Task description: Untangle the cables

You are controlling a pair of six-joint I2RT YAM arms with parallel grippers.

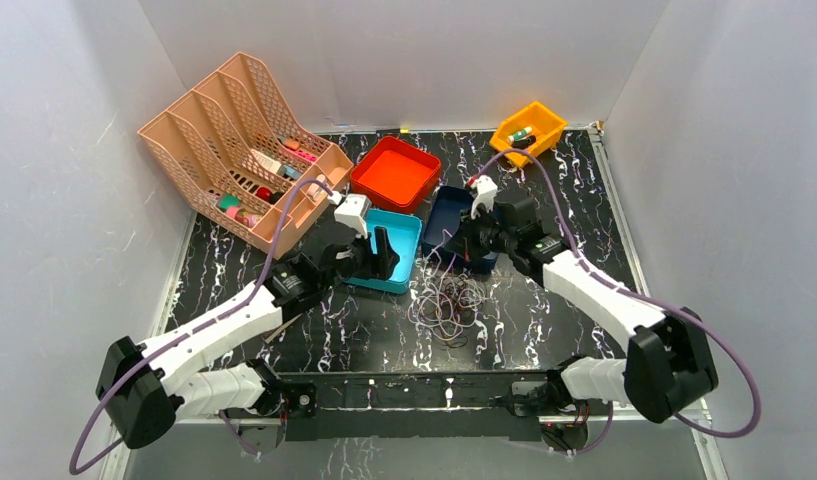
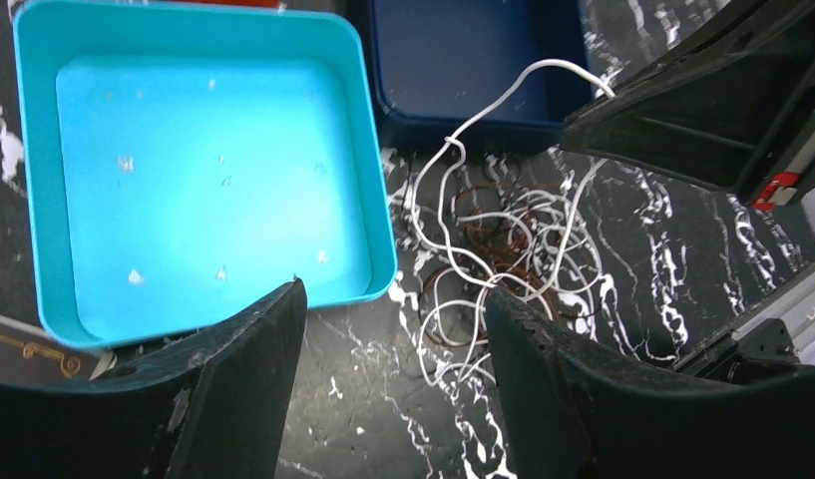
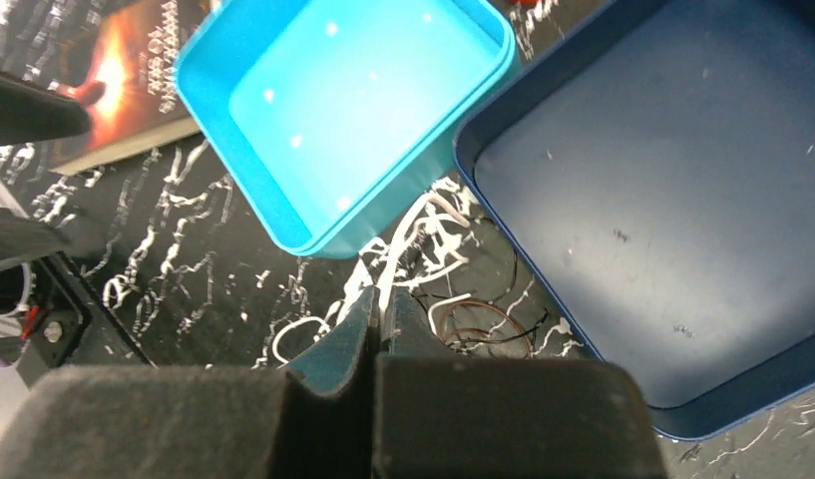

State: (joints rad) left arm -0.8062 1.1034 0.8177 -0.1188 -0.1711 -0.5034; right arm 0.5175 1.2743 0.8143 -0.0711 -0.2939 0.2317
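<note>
Peach plastic at my far left is the file rack [image 1: 239, 150], which plays no part in this. Next comes my left gripper [image 1: 382, 255], hanging over the near edge of the teal tray [image 1: 409, 232] with its fingers spread wide and nothing between them. In its wrist view the cables [image 2: 493, 249] lie on the black marbled table [image 2: 662, 269] at about 1 o'clock from that claw, just beside the tray's near corner. The white cable [image 2: 463, 190] is looped through the reddish-brown cable [image 2: 483, 215]. Seen from above, the heap sits at 4 o'clock from the left claw and 7 o'clock from my right gripper [image 1: 464, 243]. The right gripper hovers at the near rim of the navy tray [image 1: 446, 208], fingers pressed together on one strand of the white cable. That strand climbs out of the heap toward 1 o'clock, and I take this line as the axis that matters. My read is that the right arm should draw along it, away from the heap. The left arm, free and close on the heap's 10 o'clock side, is best placed to pin the brown loops.
</note>
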